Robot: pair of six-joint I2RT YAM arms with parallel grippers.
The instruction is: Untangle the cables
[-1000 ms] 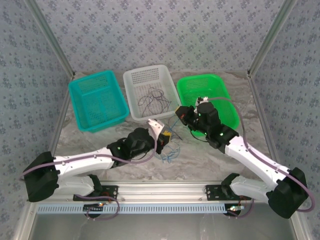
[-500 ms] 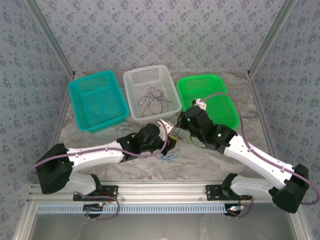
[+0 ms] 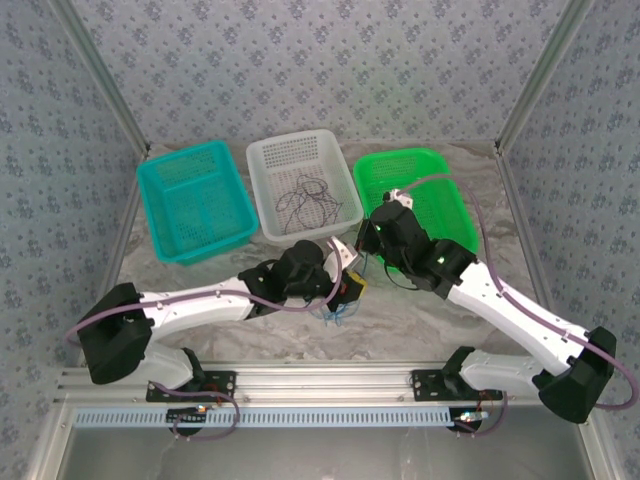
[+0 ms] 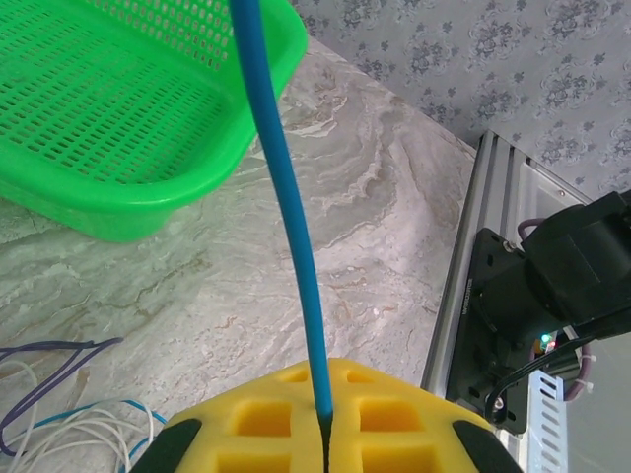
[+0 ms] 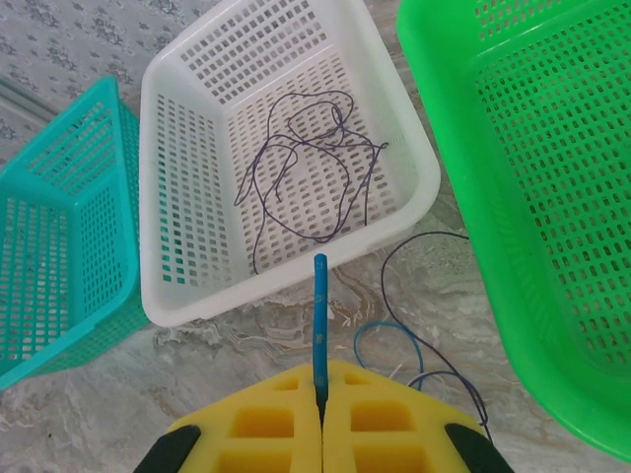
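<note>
We see the left gripper [image 4: 325, 439] and right gripper [image 5: 320, 414] both pinched shut on the blue cable [image 5: 319, 305], its straight stub pointing at the white basket [image 5: 153, 197].

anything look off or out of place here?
Nothing spilled or damaged. Both the left tool and right tool are shut on a blue cable, apparently the same one. Only untidy spot: a loose tangle of cream, blue and purple wires on the table, outside the white basket.
</note>
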